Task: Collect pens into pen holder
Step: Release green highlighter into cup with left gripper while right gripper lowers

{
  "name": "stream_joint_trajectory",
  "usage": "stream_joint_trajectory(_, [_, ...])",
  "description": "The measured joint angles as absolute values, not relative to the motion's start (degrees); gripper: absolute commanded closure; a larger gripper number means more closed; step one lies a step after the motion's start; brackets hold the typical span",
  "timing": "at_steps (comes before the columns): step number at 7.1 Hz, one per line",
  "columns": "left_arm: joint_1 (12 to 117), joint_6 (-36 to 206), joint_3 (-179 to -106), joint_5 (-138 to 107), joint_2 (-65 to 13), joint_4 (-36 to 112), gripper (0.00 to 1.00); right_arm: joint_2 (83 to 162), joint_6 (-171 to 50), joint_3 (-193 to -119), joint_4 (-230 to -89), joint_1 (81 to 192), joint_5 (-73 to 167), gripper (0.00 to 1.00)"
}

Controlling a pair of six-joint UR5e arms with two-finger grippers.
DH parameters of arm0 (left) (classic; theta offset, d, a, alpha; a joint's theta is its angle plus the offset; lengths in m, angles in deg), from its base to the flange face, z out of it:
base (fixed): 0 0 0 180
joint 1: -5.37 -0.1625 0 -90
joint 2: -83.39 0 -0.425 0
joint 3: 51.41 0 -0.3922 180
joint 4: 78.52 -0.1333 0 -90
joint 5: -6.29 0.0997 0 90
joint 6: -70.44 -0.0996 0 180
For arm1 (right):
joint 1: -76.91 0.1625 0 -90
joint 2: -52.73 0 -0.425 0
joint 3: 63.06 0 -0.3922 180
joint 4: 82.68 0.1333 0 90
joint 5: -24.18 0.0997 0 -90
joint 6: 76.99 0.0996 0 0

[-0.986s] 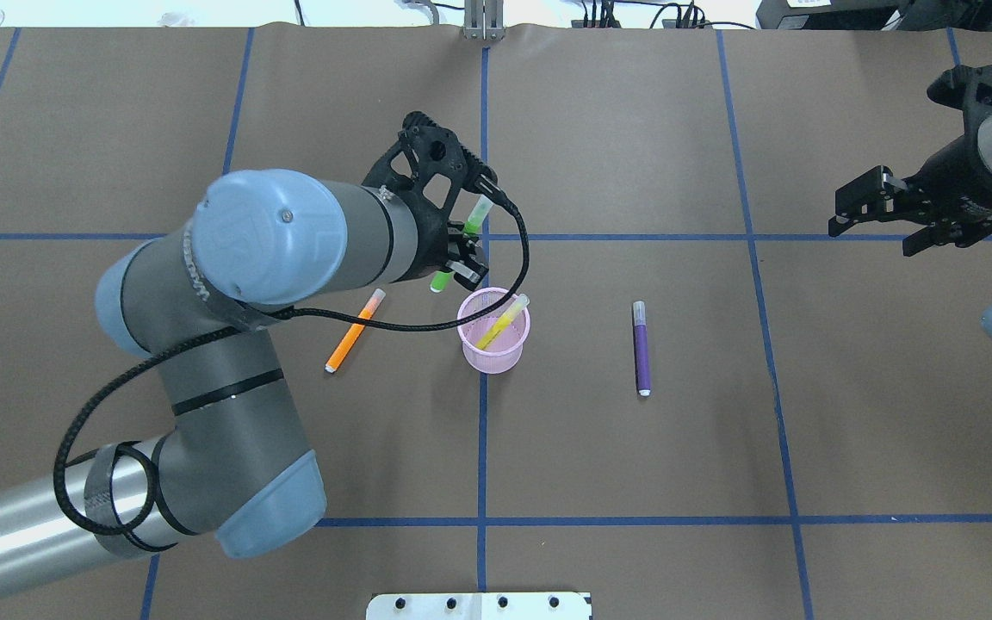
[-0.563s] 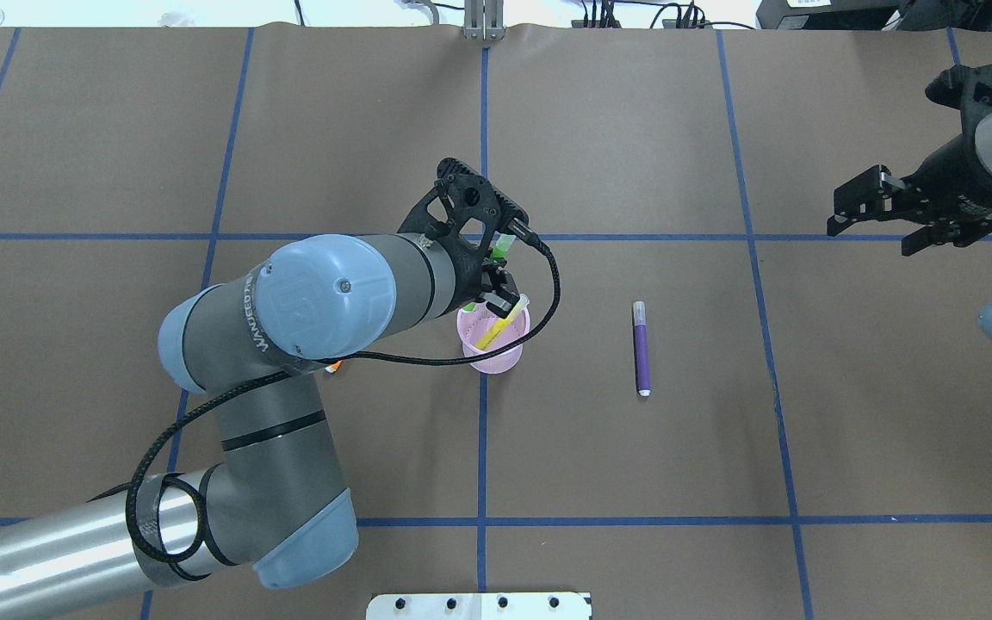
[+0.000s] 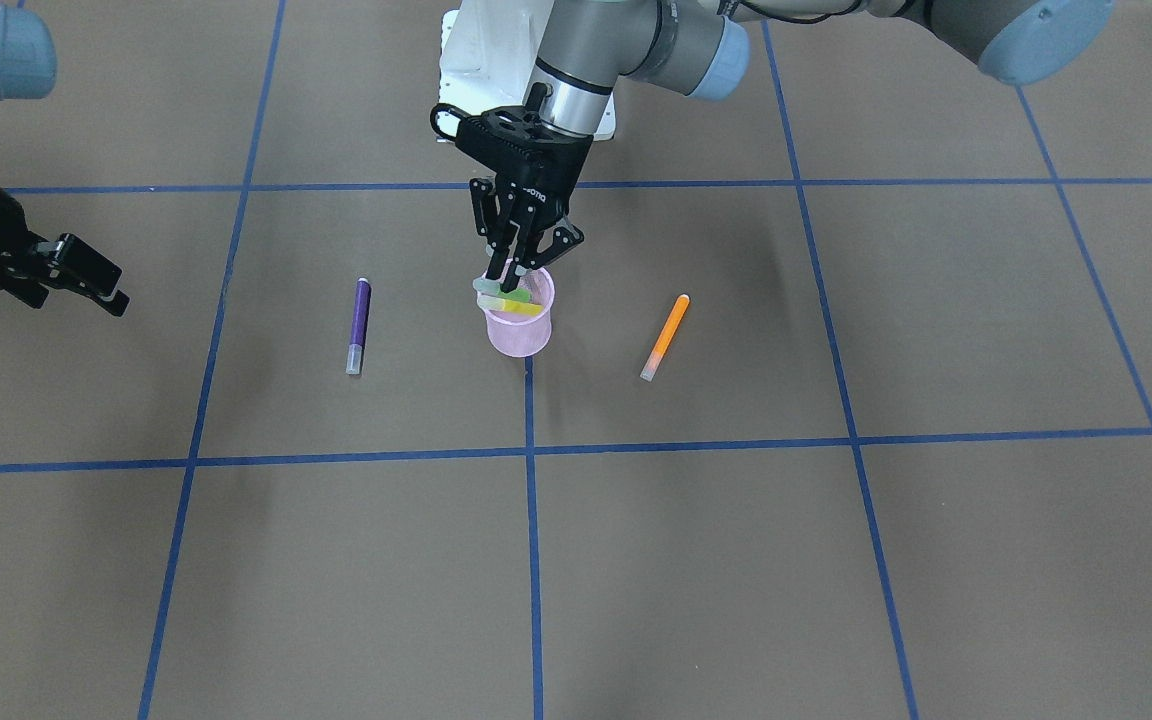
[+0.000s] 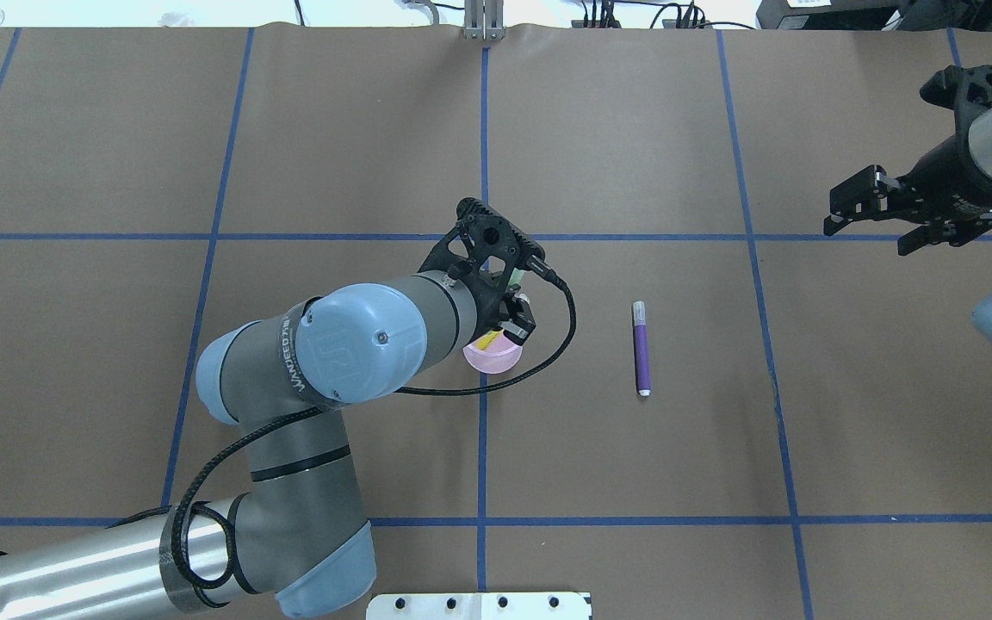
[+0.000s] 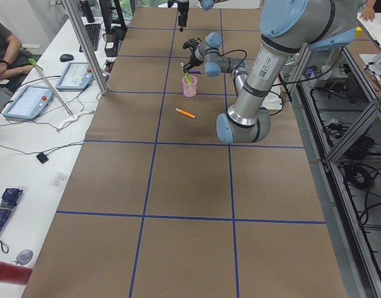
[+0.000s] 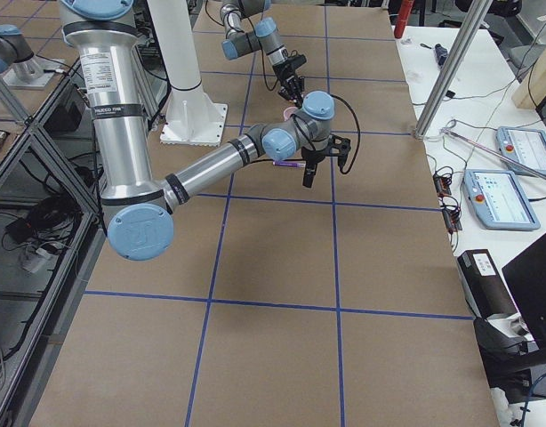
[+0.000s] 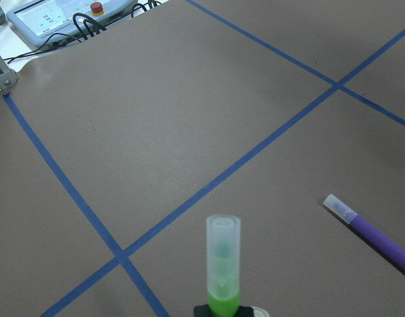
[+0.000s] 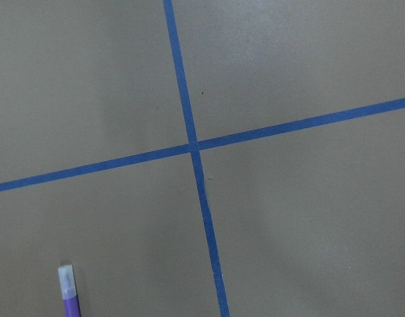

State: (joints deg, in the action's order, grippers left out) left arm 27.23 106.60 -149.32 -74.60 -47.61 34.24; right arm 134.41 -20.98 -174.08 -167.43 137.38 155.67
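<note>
While the slim orange pen [image 3: 665,336] lay hidden under the arm in the overhead view, the left end effector [image 4: 506,312] stood directly over the small pink wire-mesh pen holder [image 4: 493,358], clamped on the slim green pen [image 7: 223,264], whose long axis ran far from upright with its pale cap on top, its lower end hidden, so I judged release to depend on that end sitting inside the rim beside the yellow pen [image 3: 513,304] already leaning there. Further right, the slim purple pen [image 4: 641,347] lay flat on the brown paper-covered counter [image 4: 634,465], nearer the left arm; the right end effector [image 4: 883,215] hovered far off, spread and empty. A second before, the left end effector was beside the holder, not above it.
</note>
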Motion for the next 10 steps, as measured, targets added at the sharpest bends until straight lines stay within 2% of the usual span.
stream_joint_trajectory(1, [27.1, 109.2, -149.0, -74.5, -47.8, 34.3, 0.02, 133.8, -20.3, -173.7, -167.5, 137.0, 155.6, 0.00])
stream_joint_trajectory(4, [29.0, 121.0, -150.3, -74.7, -46.8, 37.2, 0.02, 126.9, -10.7, -170.8, -167.3, 130.8, 155.3, 0.00])
stream_joint_trajectory(7, [36.0, 130.7, -157.7, -84.9, -37.2, 37.5, 0.02, 120.5, -4.8, -168.3, -167.3, 121.9, 152.0, 0.01])
stream_joint_trajectory(10, [42.7, 132.1, -162.7, -97.9, -29.4, 36.9, 0.01, 114.9, -2.5, -159.8, -167.4, 118.4, 147.6, 0.07])
